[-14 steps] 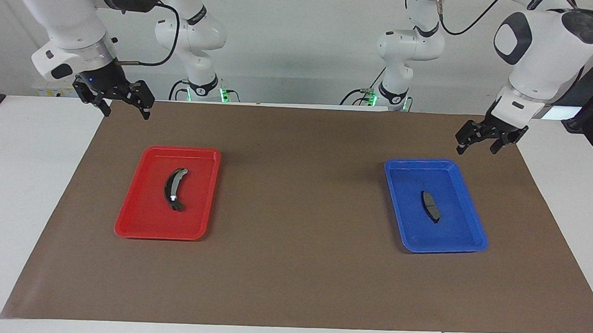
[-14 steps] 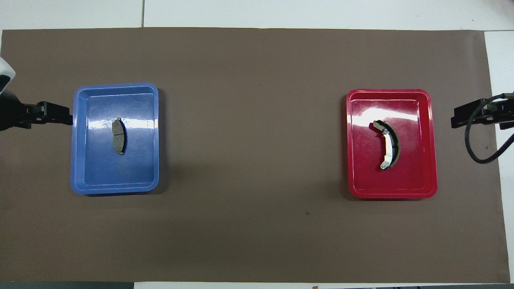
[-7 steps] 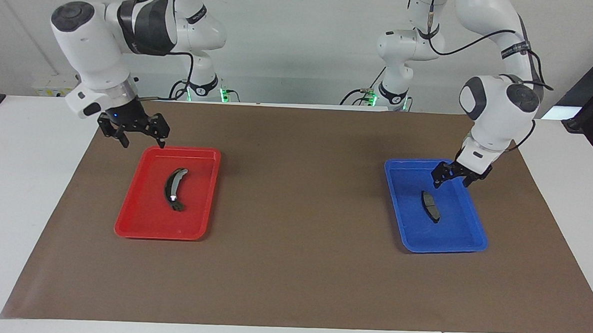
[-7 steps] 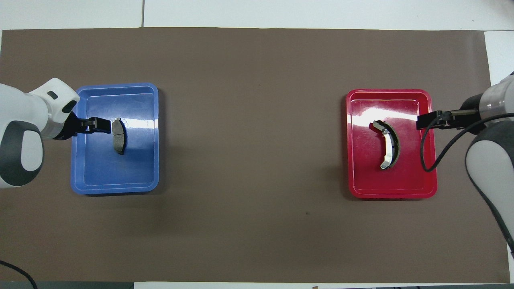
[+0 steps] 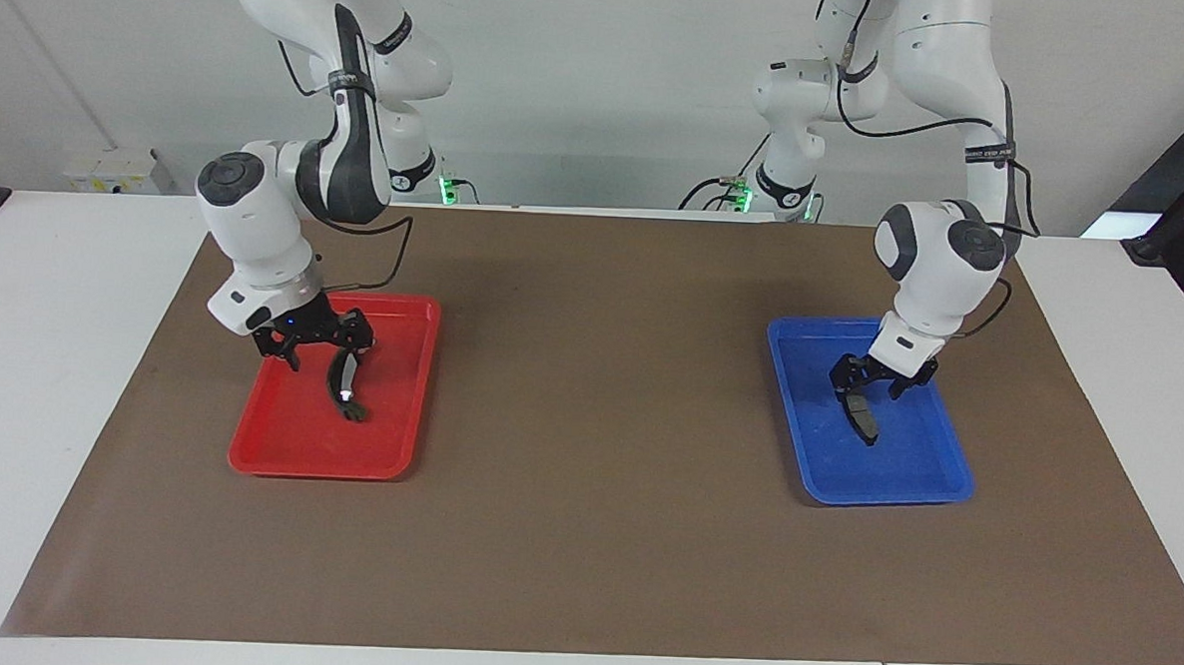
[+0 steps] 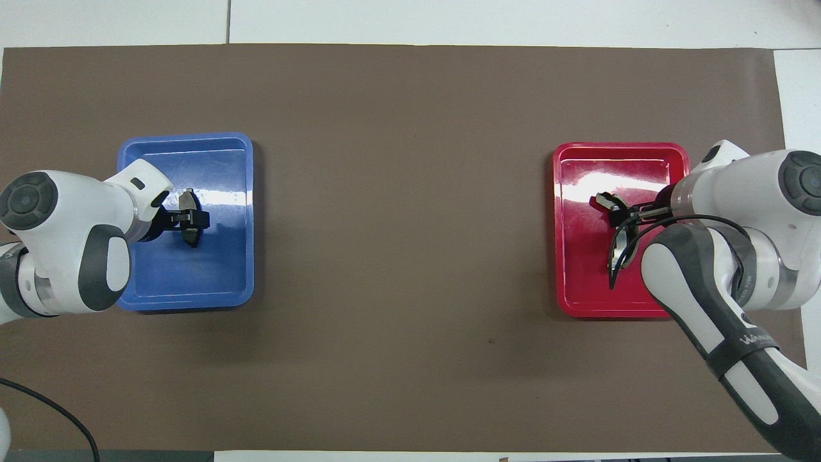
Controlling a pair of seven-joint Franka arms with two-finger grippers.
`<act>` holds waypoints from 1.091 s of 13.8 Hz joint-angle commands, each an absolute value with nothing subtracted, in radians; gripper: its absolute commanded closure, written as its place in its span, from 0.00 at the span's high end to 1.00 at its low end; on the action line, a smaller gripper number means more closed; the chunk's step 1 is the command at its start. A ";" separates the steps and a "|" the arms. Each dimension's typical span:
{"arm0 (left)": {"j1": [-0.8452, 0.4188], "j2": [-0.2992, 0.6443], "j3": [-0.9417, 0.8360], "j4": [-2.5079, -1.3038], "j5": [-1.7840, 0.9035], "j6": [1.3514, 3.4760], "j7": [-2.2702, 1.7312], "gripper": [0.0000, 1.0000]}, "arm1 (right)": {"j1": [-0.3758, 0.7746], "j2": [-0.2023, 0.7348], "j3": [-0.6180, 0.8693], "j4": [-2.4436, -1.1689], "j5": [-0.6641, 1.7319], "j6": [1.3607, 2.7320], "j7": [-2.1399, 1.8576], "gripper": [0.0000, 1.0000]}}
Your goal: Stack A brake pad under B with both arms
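The short dull grey brake pad A (image 5: 864, 421) lies in the blue tray (image 5: 906, 466) toward the left arm's end. My left gripper (image 5: 868, 383) is open and low over it, with a finger on either side of its middle. In the overhead view the gripper (image 6: 192, 218) covers the pad's (image 6: 191, 239) middle. The long crescent pad B (image 5: 348, 398) with the shiny strip lies in the red tray (image 5: 288, 439). My right gripper (image 5: 319, 351) is open, low over B. It also shows from overhead (image 6: 625, 215) over B (image 6: 603, 200).
Both trays sit on a brown mat (image 5: 588, 422) that covers most of the white table. The blue tray (image 6: 186, 282) and the red tray (image 6: 590, 282) stand far apart, with bare mat (image 6: 404, 244) between them.
Both arms have swung in from the table's ends and come down. The left gripper now hangs low over pad A, the right gripper low over pad B. Neither pad has moved.
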State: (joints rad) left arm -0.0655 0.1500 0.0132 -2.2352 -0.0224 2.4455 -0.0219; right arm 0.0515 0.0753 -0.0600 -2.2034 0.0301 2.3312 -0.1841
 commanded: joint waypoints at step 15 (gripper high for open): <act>-0.196 0.034 0.003 -2.102 -0.029 2.232 -0.173 0.06 | 0.035 0.167 -0.054 -2.260 0.049 2.434 -0.284 0.86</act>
